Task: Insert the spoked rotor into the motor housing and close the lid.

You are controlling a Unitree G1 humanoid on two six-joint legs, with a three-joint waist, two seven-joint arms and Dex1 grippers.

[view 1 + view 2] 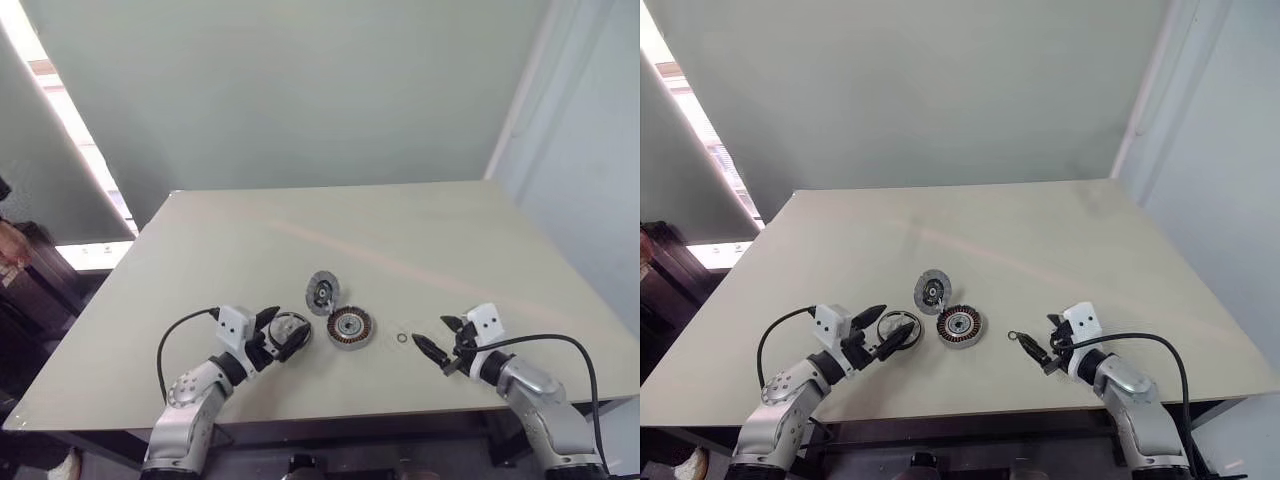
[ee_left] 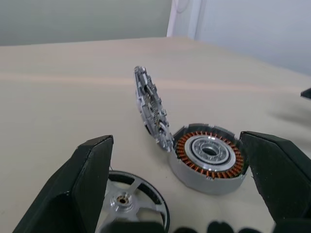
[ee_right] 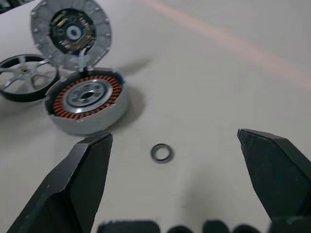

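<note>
nothing is done yet: the spoked rotor lies flat on the table just left of the motor housing, the lid stands swung up, and left gripper and right gripper both gape, empty.

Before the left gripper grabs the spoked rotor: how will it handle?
The spoked rotor looks like rigid shiny metal, so probably stiff and slippery between the left gripper fingers. It lies flat on the table, thin-rimmed, so likely to slide when pushed. Set on edge, the round rim could roll.
</note>
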